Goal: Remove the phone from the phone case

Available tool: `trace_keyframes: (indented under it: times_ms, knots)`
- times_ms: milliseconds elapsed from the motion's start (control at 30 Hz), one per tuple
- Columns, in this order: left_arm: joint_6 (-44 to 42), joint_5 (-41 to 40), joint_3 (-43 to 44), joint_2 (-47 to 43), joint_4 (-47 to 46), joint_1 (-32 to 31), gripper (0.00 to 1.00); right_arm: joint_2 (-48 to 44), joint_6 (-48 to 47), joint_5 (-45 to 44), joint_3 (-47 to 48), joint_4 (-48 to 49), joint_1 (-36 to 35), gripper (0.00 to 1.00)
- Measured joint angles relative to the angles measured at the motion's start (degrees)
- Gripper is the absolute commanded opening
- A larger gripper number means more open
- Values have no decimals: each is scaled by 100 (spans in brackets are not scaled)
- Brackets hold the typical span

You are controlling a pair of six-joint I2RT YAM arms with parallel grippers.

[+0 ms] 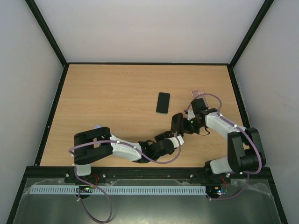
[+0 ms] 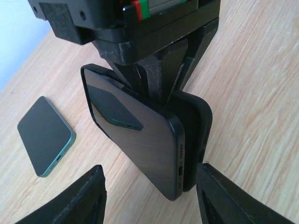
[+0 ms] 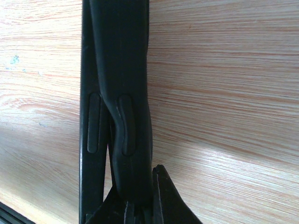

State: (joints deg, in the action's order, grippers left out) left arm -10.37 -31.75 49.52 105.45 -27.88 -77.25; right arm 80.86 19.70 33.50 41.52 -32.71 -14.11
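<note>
A black phone (image 2: 140,135) stands on edge above the table, partly peeled out of its black case (image 2: 198,126). In the right wrist view the phone's edge (image 3: 91,116) sits left of the bulging case edge (image 3: 133,93), with a gap between them. My right gripper (image 3: 140,205) is shut on the case; from above it (image 1: 186,124) holds the phone and case (image 1: 176,122) upright. My left gripper (image 2: 152,189) is open, its fingers on either side of the phone's lower end, and it shows from above (image 1: 174,136) just in front of the phone.
A second phone with a green frame (image 2: 44,135) lies flat, screen up, on the wooden table (image 1: 107,102), also seen from above (image 1: 163,102). A pinkish object (image 1: 198,94) lies behind the right arm. Black rails edge the table.
</note>
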Motion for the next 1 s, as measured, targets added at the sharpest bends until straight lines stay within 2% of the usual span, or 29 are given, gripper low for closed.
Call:
trace_keyframes:
  times_ms: [500,1000]
  knots:
    - [-511,-949,498,726,-195,-179,46,-2,26,81,0,48,7,2]
    - [-892,-2046,691,1276,-1110,-284,12,-98,160,240,-2,212,31,2]
